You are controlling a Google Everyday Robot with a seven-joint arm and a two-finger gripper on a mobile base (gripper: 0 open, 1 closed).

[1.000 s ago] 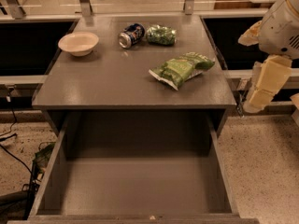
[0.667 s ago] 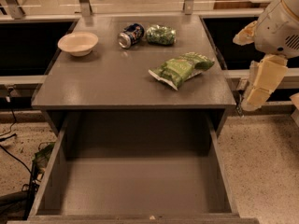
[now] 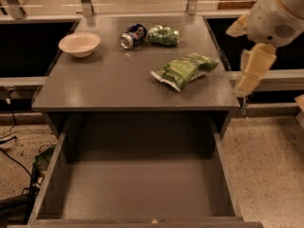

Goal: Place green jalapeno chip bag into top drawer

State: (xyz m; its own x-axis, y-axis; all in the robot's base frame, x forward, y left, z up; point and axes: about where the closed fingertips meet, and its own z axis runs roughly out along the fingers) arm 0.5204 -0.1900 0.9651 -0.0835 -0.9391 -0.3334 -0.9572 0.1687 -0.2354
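The green jalapeno chip bag [image 3: 184,70] lies flat on the right half of the grey cabinet top [image 3: 109,84], its white-edged end pointing to the front left. The top drawer [image 3: 137,189] is pulled fully open below the cabinet top and holds nothing. My arm [image 3: 254,65] hangs down at the right of the cabinet, outside its right edge. The gripper [image 3: 243,102] is at the arm's lower end, beside the cabinet's front right corner, to the right of the bag and apart from it. It holds nothing that I can see.
A cream bowl [image 3: 79,43] sits at the back left of the top. A blue soda can [image 3: 133,35] lies on its side next to a small dark-green shiny bag [image 3: 164,35] at the back middle. A rail [image 3: 142,4] runs behind. Cables [image 3: 14,151] lie on the floor at left.
My arm has moved a little to the left, closer to the cabinet's right edge. The bag, the drawer and the other things have not moved.
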